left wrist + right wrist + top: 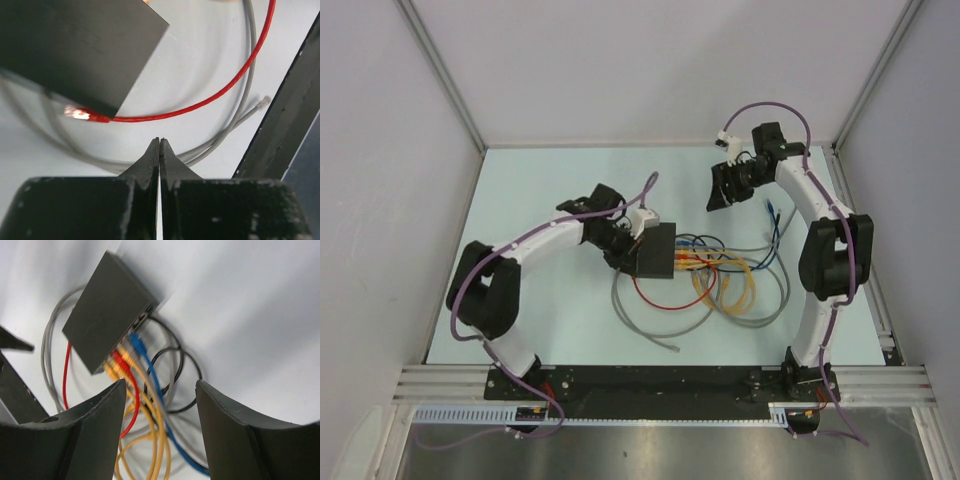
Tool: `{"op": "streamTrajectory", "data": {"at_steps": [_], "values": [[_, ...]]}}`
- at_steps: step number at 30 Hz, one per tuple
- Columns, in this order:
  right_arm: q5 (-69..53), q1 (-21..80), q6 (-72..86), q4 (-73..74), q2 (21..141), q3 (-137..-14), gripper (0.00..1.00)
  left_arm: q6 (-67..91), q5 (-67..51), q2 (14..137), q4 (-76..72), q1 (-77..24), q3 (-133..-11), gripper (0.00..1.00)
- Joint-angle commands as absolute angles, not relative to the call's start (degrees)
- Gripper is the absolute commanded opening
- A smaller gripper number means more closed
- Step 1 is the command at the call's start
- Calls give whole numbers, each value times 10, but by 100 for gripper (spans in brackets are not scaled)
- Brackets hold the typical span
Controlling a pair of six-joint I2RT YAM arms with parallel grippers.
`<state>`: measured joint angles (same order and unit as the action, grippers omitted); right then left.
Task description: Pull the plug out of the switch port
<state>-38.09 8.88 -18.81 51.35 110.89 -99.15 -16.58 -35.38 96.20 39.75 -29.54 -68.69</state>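
The black switch (655, 250) lies flat at mid-table, its socket edge facing right. Blue (137, 344), red (120, 360) and yellow (111, 371) plugs sit in that edge of the switch (107, 315). My left gripper (159, 141) is shut on nothing, just off the switch's (75, 45) near corner, above grey cable. It sits at the box's left side in the top view (623, 250). My right gripper (160, 385) is open and empty, raised above the cables; in the top view it (722, 188) hangs up and right of the switch.
Red, yellow, blue, black and grey cables (730, 275) coil right of and in front of the switch. A red cable's loose plug end (75, 113) pokes out under the box. A grey cable's free end (262, 102) lies near the black front rail (285, 115).
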Motion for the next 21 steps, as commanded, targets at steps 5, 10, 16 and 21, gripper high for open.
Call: {"op": "streamTrajectory", "data": {"at_steps": [5, 10, 16, 21], "values": [[-416, 90, -124, 451, 1193, -1053, 61, -235, -313, 1037, 392, -316, -716, 0], [-462, 79, -110, 447, 1254, -1075, 60, -234, -267, 1069, 391, -317, -733, 0], [-476, 82, -120, 436, 1275, -1076, 60, -181, -130, 1101, 345, -314, -773, 0], [-506, 95, -125, 446, 1277, -1074, 61, -153, -128, 1089, 341, -284, -793, 0]]}}
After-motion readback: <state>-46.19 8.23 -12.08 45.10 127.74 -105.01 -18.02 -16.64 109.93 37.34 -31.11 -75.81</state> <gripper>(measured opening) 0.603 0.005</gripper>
